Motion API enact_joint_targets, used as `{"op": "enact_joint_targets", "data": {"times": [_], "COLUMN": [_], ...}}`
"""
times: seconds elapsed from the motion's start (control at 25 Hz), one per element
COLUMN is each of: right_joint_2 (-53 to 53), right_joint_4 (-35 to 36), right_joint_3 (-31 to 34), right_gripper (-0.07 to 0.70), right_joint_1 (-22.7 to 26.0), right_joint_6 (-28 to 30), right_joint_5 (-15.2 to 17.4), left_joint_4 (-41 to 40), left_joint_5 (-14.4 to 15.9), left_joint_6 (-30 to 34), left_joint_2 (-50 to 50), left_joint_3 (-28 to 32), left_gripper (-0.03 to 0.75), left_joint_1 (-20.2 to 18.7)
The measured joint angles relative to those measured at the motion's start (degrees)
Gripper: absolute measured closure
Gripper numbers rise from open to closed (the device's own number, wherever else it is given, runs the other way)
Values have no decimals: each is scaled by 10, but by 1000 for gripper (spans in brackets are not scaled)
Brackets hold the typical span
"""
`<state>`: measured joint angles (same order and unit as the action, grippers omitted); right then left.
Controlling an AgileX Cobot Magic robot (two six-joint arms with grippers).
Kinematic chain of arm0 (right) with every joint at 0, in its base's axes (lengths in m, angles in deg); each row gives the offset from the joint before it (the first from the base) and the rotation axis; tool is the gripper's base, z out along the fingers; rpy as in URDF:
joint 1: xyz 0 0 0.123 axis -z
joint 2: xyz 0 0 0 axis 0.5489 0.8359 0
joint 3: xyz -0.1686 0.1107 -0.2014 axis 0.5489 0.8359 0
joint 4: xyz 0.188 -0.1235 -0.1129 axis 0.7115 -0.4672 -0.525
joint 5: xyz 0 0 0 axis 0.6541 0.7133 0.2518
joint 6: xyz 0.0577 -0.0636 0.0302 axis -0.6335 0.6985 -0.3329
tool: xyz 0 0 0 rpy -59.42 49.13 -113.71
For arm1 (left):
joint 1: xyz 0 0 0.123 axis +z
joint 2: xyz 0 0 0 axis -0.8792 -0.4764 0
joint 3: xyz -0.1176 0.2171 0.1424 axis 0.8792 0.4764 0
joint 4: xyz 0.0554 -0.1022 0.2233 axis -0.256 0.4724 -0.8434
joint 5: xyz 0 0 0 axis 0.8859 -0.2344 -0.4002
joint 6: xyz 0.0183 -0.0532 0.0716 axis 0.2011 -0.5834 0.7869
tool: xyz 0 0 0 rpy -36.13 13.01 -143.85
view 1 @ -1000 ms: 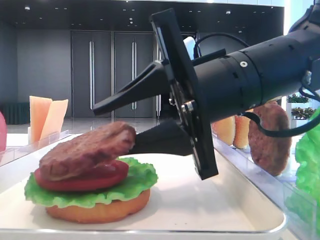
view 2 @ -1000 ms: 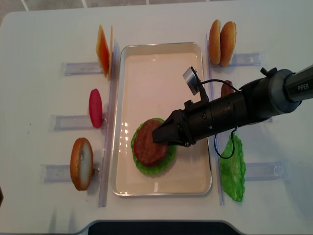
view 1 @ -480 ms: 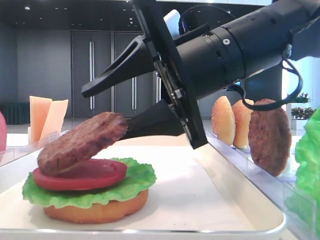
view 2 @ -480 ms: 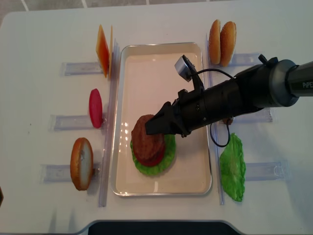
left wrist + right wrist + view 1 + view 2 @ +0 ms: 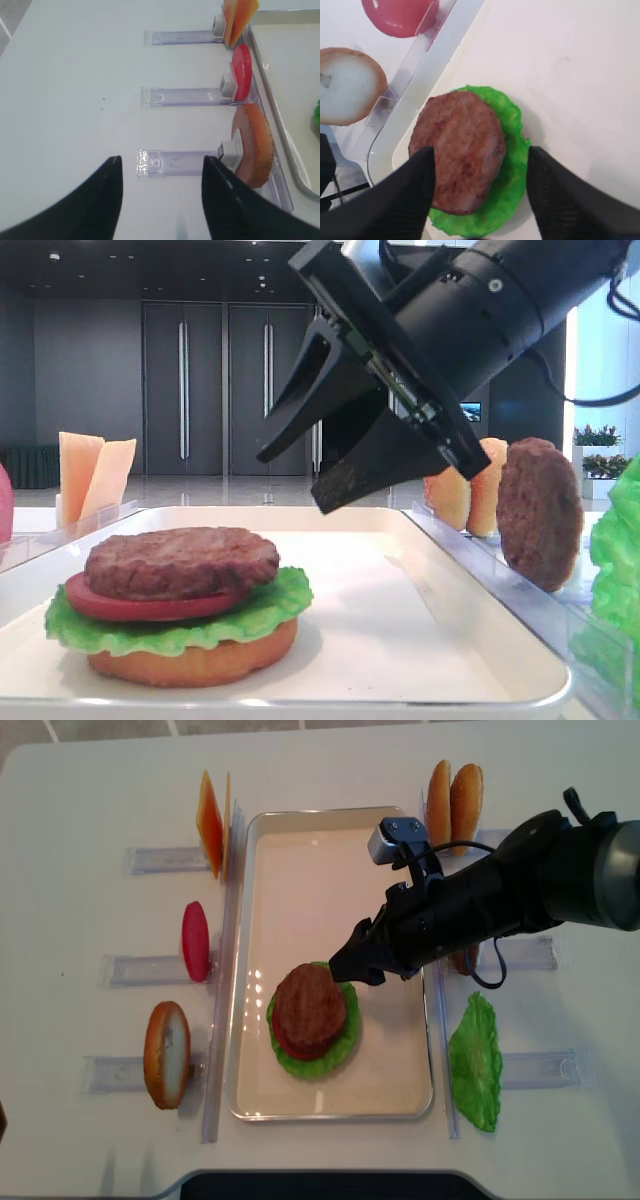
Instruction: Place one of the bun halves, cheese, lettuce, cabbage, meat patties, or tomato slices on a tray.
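Meat patty (image 5: 308,1007): lies flat on top of the stack in the tray, free of the claw, below and in front of the spread fingertips in the low side view.
Stack: patty on a tomato slice (image 5: 150,605), on a lettuce leaf (image 5: 245,618), on a flat bun half (image 5: 195,662).
Tray (image 5: 330,830): cream-white, in the middle of the table; the stack sits in its near half, toward the left rim.
Right gripper (image 5: 357,960): released, jaws wide apart and holding nothing; it hangs above the tray just to the right of the stack, apart from the patty. In the wrist view its two black fingers (image 5: 415,197) frame the patty on either side.
Second meat patty (image 5: 540,512): stands on edge in a clear holder right of the tray.
Two bun halves (image 5: 452,806): upright side by side in the far right holder.
Spare lettuce leaf (image 5: 475,1062): in the near right holder.
Cheese slices (image 5: 211,820): upright in the far left holder.
Spare tomato slice (image 5: 195,940): on edge in the middle left holder.
Another bun half (image 5: 166,1054): on edge in the near left holder.
Left gripper (image 5: 162,192): open and empty, over bare table left of the holders.
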<state>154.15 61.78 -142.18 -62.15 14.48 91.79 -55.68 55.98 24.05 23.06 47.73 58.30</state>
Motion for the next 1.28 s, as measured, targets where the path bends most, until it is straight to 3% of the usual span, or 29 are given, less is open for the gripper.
{"op": "enact_joint_targets", "data": {"times": [0.2, 0.28, 0.36, 0.4, 0.48, 0.6, 0.72, 0.84, 1.0, 1.28], "right_joint_2": [-88, -135, -180, -203, -243, -295, -353, -414, -508, -701], "right_joint_4": [-52, -110, -211, -288, -480, -744, -898, -936, -942, -941], "right_joint_3": [0, 0, 0, -1, -1, -1, -1, -1, 13, 67], "right_gripper": [218, 229, 244, 253, 266, 290, 314, 323, 325, 325], "right_joint_1": [1, 1, 1, 1, 10, 45, 97, 155, 229, 250], "right_joint_6": [-5, -10, -70, -135, -320, -591, -724, -754, -761, -761], "right_joint_5": [-25, -23, -14, -12, 5, 69, 152, 193, 207, 237], "left_joint_4": [0, 0, 0, 0, 0, 0, 0, 0, 0, 0], "left_joint_5": [0, 0, 0, 0, 0, 0, 0, 0, 0, 0], "left_joint_6": [0, 0, 0, 0, 0, 0, 0, 0, 0, 0], "left_joint_2": [0, 0, 0, 0, 0, 0, 0, 0, 0, 0], "left_joint_3": [0, 0, 0, 0, 0, 0, 0, 0, 0, 0], "left_gripper": [325, 325, 325, 325, 325, 325, 325, 325, 325, 325], "left_joint_1": [0, 0, 0, 0, 0, 0, 0, 0, 0, 0]}}
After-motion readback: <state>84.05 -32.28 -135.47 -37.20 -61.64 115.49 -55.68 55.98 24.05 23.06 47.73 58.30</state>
